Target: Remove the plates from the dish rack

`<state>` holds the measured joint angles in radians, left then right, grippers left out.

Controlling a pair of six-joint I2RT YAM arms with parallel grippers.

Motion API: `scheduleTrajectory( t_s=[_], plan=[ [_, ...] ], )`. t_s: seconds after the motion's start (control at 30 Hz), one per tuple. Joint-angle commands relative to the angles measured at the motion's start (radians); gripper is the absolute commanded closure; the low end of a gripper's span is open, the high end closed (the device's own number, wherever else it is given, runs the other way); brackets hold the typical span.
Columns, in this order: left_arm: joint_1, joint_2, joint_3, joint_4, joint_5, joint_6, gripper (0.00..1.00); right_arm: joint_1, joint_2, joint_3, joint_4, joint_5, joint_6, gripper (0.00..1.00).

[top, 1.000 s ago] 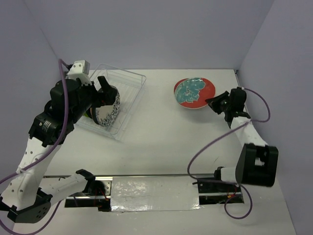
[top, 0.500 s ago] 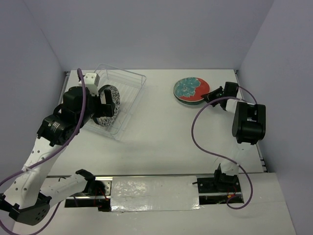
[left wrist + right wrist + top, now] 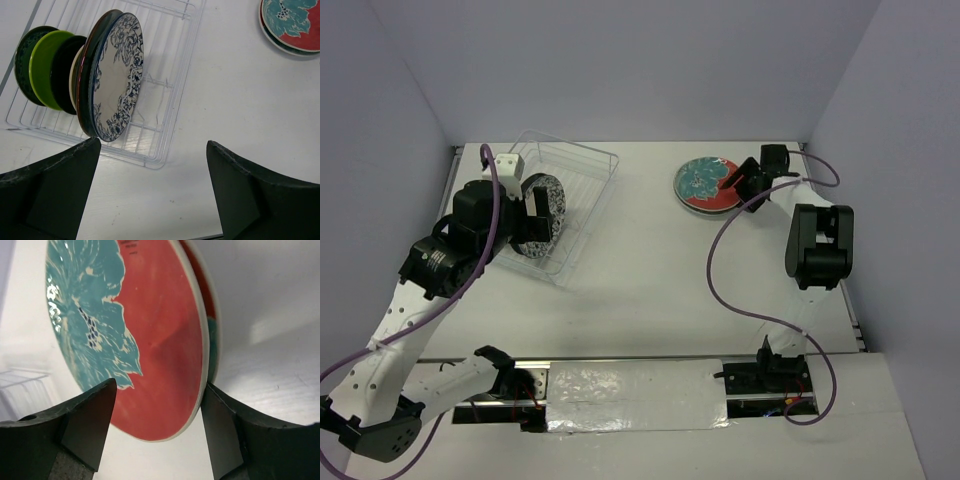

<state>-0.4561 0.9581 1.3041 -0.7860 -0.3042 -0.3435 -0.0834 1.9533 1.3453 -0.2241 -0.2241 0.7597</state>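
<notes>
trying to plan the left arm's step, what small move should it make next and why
Probably ease the left gripper forward toward the blue-floral plate, the nearest one standing in the dish rack. Its jaws are open and empty, short of that plate's rim, so closing the gap comes before any grasp.

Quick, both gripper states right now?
Left gripper: open, empty.
Right gripper: open, around the edge of the red plate.

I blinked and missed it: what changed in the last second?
The right claw lowered the red-and-teal plate from tilted to flat atop another plate and now looks open. The left claw shifted slightly. The plates in the dish rack stayed put.
</notes>
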Motion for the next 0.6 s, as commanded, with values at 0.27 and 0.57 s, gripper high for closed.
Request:
scheduleTrajectory(
  t_s=[0.27,0.57],
  plan=[
    [-0.001,0.013,0.023,-0.022,-0.059,0.003,0.00,0.077,0.130,0.232,-0.366,0.163,-0.189,0.25],
    [-0.001,0.073,0.021,-0.004,-0.088,0.021,0.00,0.073,-0.003,0.161,-0.406,0.259,-0.166,0.10]
  ],
)
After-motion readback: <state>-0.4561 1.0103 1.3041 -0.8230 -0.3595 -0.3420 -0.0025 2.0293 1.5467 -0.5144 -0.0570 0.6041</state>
